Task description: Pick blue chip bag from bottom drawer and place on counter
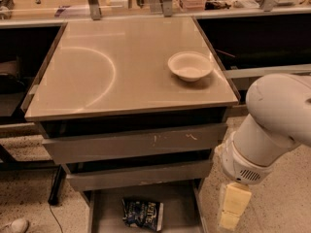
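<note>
The counter (131, 76) lies up and to the left of the jaws: a glossy beige surface with a faint curved arc mark (109, 69) on its left half. Below it sit two grey fronts, the scratched drawer front (131, 147) above the narrower drawer front (138, 175), both left of and higher than the jaws. The bottom drawer (180, 208) stands open at floor level, just left of the jaws. The blue chip bag (142, 213) lies on its floor, left of the jaws and apart from them. The white bowl (190, 66) stands on the surface near its right edge, well above the jaws. The white arm (272, 125) reaches down at the right. Its gripper (232, 210) hangs outside the drawer's right wall. Whether the jaws are released or clenched cannot be told.
</note>
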Controlling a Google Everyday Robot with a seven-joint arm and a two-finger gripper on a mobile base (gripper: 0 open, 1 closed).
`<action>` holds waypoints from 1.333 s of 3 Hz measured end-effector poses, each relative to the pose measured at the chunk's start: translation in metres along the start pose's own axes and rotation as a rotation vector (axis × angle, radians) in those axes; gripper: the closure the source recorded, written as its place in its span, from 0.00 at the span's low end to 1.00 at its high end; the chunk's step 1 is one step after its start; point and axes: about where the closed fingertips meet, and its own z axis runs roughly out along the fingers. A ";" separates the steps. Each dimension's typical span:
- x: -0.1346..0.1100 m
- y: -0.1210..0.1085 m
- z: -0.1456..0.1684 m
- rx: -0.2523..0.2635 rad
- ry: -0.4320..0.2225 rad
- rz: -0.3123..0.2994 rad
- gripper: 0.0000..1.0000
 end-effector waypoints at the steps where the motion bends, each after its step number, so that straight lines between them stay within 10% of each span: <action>1: -0.001 -0.001 -0.001 0.003 -0.001 0.000 0.00; 4: -0.054 -0.035 0.165 -0.141 -0.151 -0.010 0.00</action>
